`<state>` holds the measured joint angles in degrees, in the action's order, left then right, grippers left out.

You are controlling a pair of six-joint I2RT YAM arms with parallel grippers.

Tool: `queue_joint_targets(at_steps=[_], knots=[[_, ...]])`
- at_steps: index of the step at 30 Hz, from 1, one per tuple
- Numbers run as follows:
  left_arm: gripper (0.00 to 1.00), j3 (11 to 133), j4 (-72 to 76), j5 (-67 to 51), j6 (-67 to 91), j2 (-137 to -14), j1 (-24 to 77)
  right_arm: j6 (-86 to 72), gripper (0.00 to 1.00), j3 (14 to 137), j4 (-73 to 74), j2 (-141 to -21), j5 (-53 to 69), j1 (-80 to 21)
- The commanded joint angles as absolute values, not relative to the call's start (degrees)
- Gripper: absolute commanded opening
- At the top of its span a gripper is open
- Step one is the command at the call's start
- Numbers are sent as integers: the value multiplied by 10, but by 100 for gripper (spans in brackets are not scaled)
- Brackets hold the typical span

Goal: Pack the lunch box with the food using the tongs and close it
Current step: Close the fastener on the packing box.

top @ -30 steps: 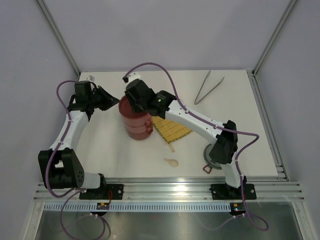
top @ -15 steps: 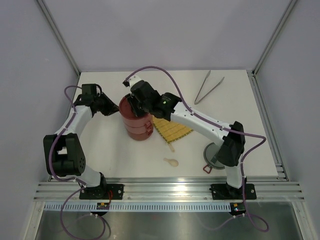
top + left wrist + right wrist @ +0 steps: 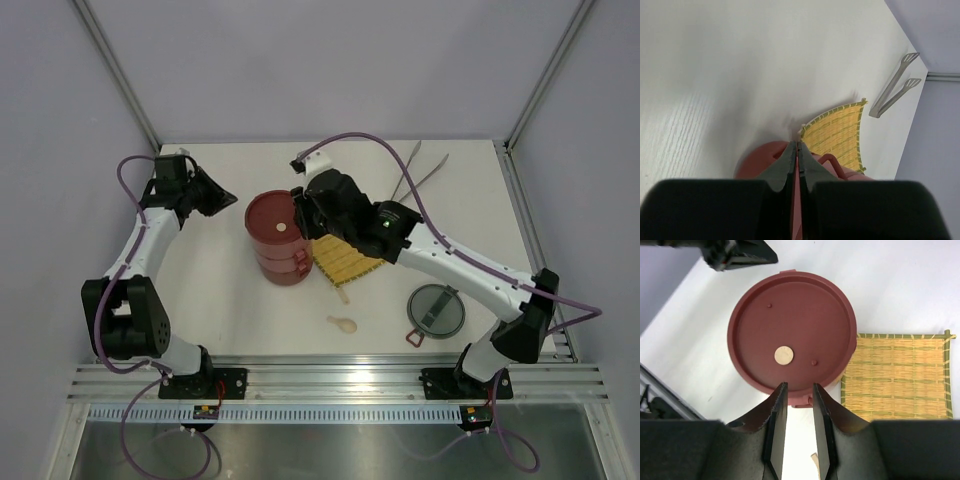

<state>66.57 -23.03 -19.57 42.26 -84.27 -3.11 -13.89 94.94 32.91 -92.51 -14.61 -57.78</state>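
The lunch box (image 3: 278,238) stands as a stack of dark-red tiers with a flat red disc lid (image 3: 790,335) on top; the lid carries a small cream dot. My right gripper (image 3: 302,213) hovers just right of the stack, open, with nothing between its fingers (image 3: 778,405). It sits over the rim's near edge in the right wrist view. My left gripper (image 3: 220,196) is shut and empty, a little left of the stack, and its tip (image 3: 797,146) points over the red top. The tongs (image 3: 420,172) lie at the back right on the table. No food is in view.
A yellow woven mat (image 3: 345,262) lies right of the stack. A grey see-through lid with a red clip (image 3: 437,310) rests near the right arm's base. A small cream spoon (image 3: 342,323) lies in front of the stack. Grey walls close in the table's sides.
My right arm has drawn back to the right off the stack, uncovering the red disc lid. My left gripper has closed fully and shifted slightly toward the back.
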Motion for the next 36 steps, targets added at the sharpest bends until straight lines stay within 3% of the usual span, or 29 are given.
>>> queue_joint_targets(at_steps=[1,7,15,29,36], knots=[[3,693,-182,-232,430,-888,-28,-193,33,927,349,-879,-188,-581],[3,700,-161,-259,432,-923,-4,-292,31,797,350,-847,-140,-593],[2,672,-162,-268,429,-914,33,-359,29,795,335,-920,-120,-617],[2,510,-214,-239,410,-722,37,-214,29,839,278,-962,-132,-549],[2,514,-290,-168,384,-647,34,-182,28,824,276,-935,-128,-538]])
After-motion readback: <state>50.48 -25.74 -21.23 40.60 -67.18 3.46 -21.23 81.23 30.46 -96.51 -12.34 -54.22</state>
